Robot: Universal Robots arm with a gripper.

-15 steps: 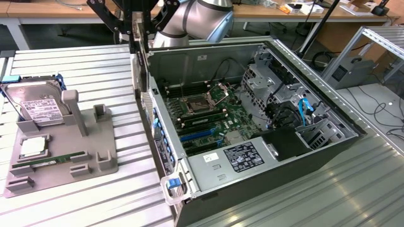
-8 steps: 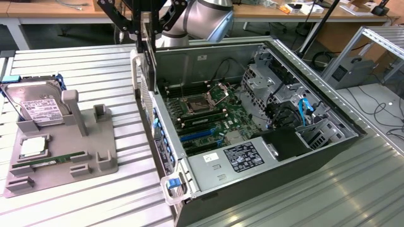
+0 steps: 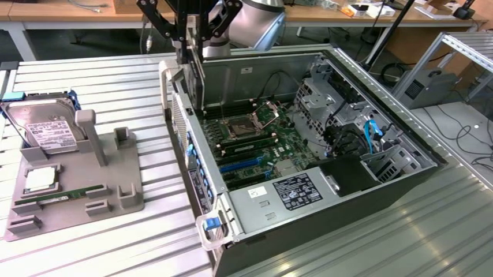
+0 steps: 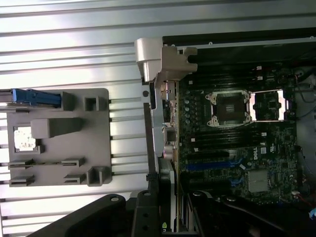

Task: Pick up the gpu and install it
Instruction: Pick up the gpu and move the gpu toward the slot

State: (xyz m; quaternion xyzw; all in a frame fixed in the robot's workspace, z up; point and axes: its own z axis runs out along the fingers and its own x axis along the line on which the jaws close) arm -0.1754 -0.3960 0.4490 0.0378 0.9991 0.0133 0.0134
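The gpu (image 3: 194, 81), a thin dark card, hangs upright and edge-on from my gripper (image 3: 193, 37), which is shut on its upper part. It hovers over the rear corner of the open computer case (image 3: 362, 190), at the exterior view's left side of the motherboard (image 3: 254, 138). The card's lower edge is just above the case wall, near the CPU socket (image 3: 241, 124). In the wrist view the gpu (image 4: 173, 207) shows as a pale strip between my dark fingers (image 4: 143, 217). Beyond it lie the blue expansion slots (image 4: 212, 165).
A grey holder tray (image 3: 115, 173) lies on the slatted metal table (image 3: 92, 75) at the exterior view's left. It carries a silver hard drive (image 3: 46, 130), a square chip (image 3: 38, 180) and a green memory stick (image 3: 62, 195). Drive cages and cables (image 3: 347, 127) crowd the case's far side.
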